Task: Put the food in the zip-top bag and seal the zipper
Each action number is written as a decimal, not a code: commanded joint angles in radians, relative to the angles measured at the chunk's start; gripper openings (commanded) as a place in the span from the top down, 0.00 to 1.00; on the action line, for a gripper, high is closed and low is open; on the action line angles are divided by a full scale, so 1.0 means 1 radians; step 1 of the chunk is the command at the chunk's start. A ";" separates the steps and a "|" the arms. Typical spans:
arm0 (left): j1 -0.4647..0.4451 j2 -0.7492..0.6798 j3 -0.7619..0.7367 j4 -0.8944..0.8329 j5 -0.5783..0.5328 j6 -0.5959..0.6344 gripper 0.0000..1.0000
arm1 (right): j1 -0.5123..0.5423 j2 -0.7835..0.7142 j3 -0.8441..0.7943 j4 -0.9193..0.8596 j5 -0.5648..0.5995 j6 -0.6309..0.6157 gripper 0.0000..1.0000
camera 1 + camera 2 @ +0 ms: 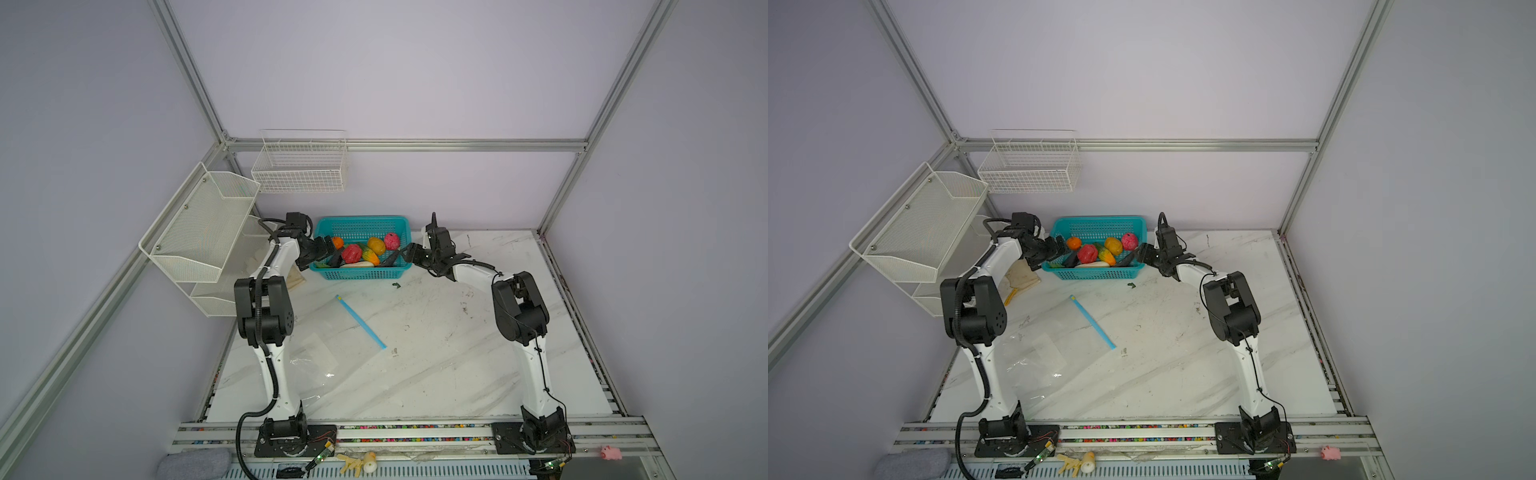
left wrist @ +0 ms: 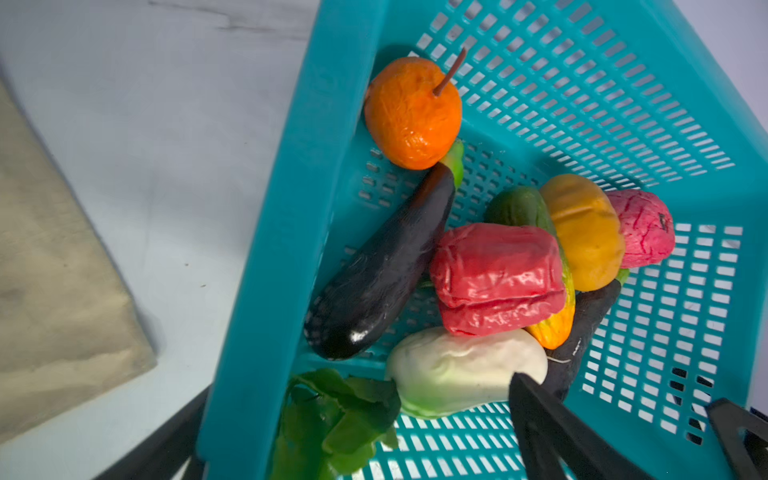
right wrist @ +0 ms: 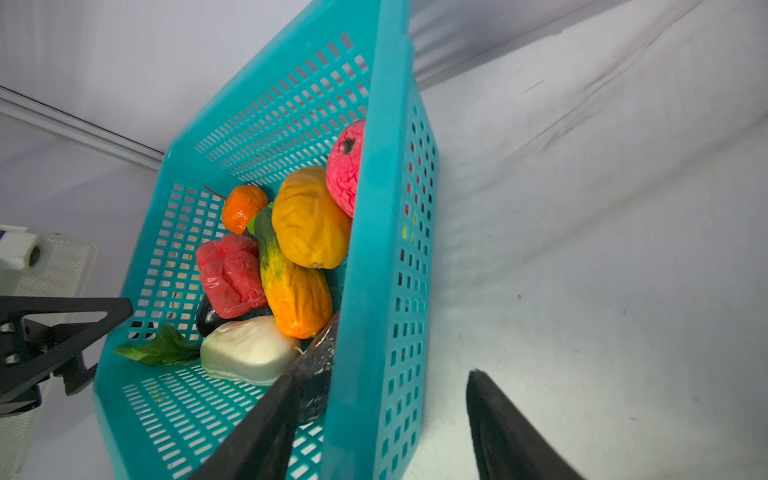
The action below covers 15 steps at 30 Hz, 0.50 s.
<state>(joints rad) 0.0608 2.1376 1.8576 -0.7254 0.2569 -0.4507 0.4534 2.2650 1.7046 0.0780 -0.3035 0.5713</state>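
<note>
L gripper [image 2: 361, 415] is spread wide astride the left end wall of the teal basket [image 1: 361, 219], one finger inside, one outside, holding nothing. Nearer the front, the zip-top bag [image 1: 316, 357] lies flat and empty on the marble worktop [image 1: 436, 353]. Its blue zipper [image 1: 360, 321] runs diagonally, well apart from the basket. All the food sits in the basket: orange fruit [image 2: 413, 112], eggplant [image 2: 382, 270], red pepper [image 2: 498, 278], white veg [image 2: 465, 365], yellow-orange piece [image 2: 582, 232], pink fruit [image 2: 642, 228]. R gripper [image 3: 382, 374] straddles the right end wall, jaws part-open w/ a gap outside, gripping nothing.
</note>
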 commanded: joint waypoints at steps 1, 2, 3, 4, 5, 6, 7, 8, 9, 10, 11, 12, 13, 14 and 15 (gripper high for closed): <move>-0.053 -0.001 0.116 0.037 0.074 0.012 0.02 | 0.003 -0.033 -0.018 0.013 0.013 -0.012 0.33; -0.070 0.006 0.124 0.038 0.076 0.011 0.02 | 0.004 -0.034 -0.016 0.011 0.017 -0.015 0.33; -0.082 0.014 0.132 0.037 0.074 0.013 0.02 | 0.003 -0.032 -0.013 0.008 0.017 -0.017 0.33; -0.096 0.022 0.142 0.037 0.075 0.014 0.02 | 0.003 -0.033 -0.010 0.003 0.019 -0.022 0.33; -0.107 0.031 0.152 0.037 0.076 0.015 0.02 | 0.003 -0.034 -0.011 -0.001 0.023 -0.025 0.33; -0.115 0.037 0.160 0.038 0.077 0.015 0.02 | 0.003 -0.037 -0.011 -0.003 0.023 -0.027 0.33; -0.121 0.043 0.165 0.037 0.076 0.014 0.02 | 0.003 -0.042 -0.016 -0.002 0.027 -0.029 0.33; -0.125 0.048 0.171 0.037 0.075 0.014 0.02 | 0.003 -0.048 -0.024 -0.003 0.033 -0.033 0.33; -0.125 0.052 0.175 0.037 0.074 0.014 0.02 | 0.003 -0.054 -0.031 -0.002 0.037 -0.033 0.33; -0.126 0.057 0.177 0.037 0.075 0.014 0.02 | 0.004 -0.061 -0.041 0.000 0.041 -0.035 0.33; -0.127 0.059 0.180 0.038 0.077 0.012 0.02 | 0.003 -0.067 -0.048 0.002 0.045 -0.036 0.33; -0.127 0.063 0.182 0.037 0.076 0.012 0.02 | 0.003 -0.074 -0.055 0.002 0.049 -0.037 0.33; -0.128 0.065 0.185 0.037 0.079 0.011 0.02 | 0.003 -0.079 -0.062 0.002 0.055 -0.039 0.33; -0.128 0.067 0.187 0.038 0.082 0.009 0.02 | 0.004 -0.083 -0.068 0.004 0.059 -0.040 0.33; -0.130 0.066 0.189 0.038 0.084 0.009 0.02 | 0.001 -0.088 -0.072 0.004 0.066 -0.042 0.33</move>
<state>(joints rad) -0.0551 2.2097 1.9282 -0.7189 0.2859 -0.4492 0.4377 2.2307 1.6512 0.0753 -0.2413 0.5415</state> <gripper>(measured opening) 0.984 0.672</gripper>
